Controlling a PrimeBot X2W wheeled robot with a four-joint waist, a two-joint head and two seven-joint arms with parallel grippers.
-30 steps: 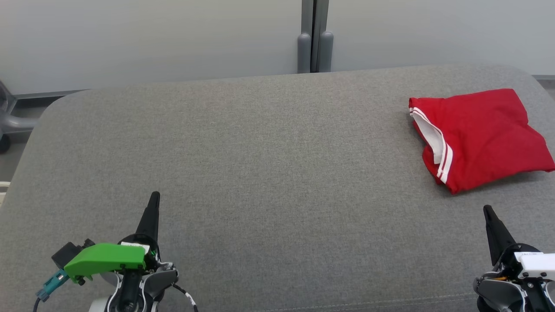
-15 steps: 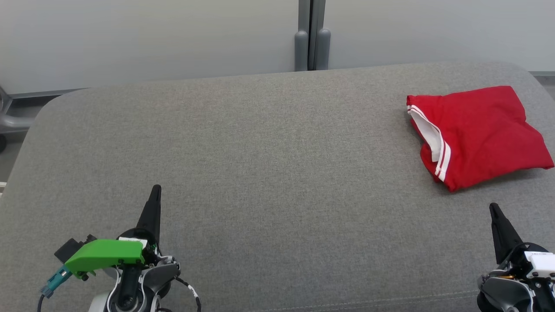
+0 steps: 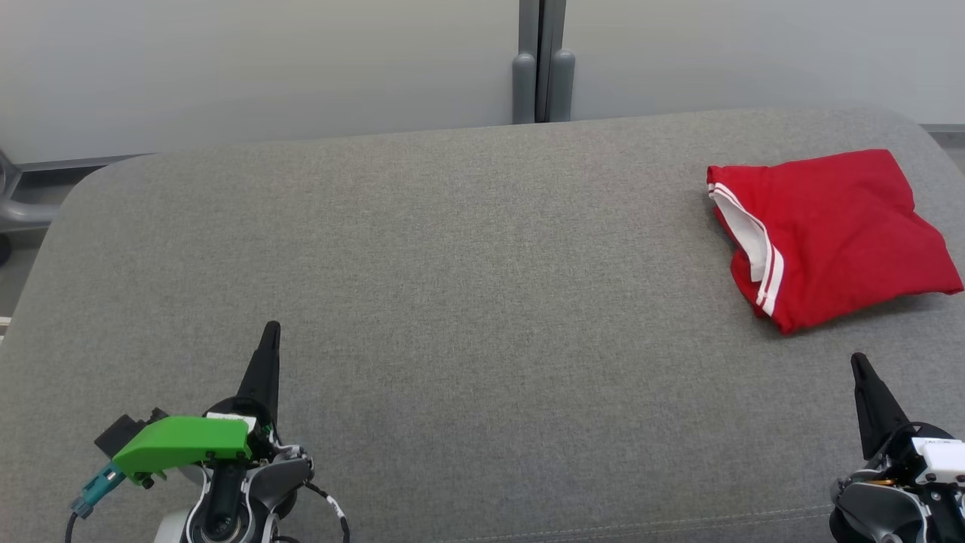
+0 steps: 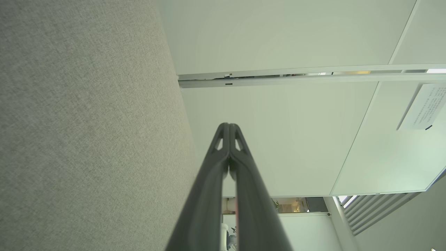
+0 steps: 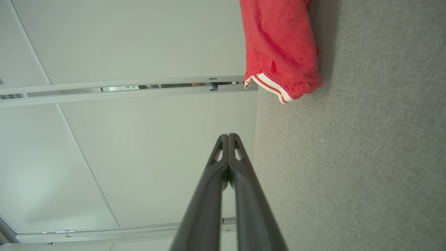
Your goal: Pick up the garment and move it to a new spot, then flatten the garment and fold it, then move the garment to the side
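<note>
A red garment (image 3: 829, 234) with white stripes along one edge lies folded at the far right of the grey cushioned surface (image 3: 467, 302); the right wrist view catches the garment (image 5: 278, 52) at its top. My left gripper (image 3: 269, 332) rests at the lower left, shut with nothing in it; in the left wrist view the left gripper (image 4: 229, 126) has its fingertips pressed together. My right gripper (image 3: 857, 362) sits at the lower right, a short way in front of the garment and apart from it, shut and empty, its tips (image 5: 228, 136) meeting.
A pale wall with a grey vertical post (image 3: 543, 68) stands behind the surface. The cushion's rounded far right corner and right edge lie close to the garment. A grey frame part (image 3: 22, 211) shows beyond the left edge.
The head camera shifted slightly over the first half second, moving the whole picture. Since then nothing has moved; both grippers stay shut and the garment lies still.
</note>
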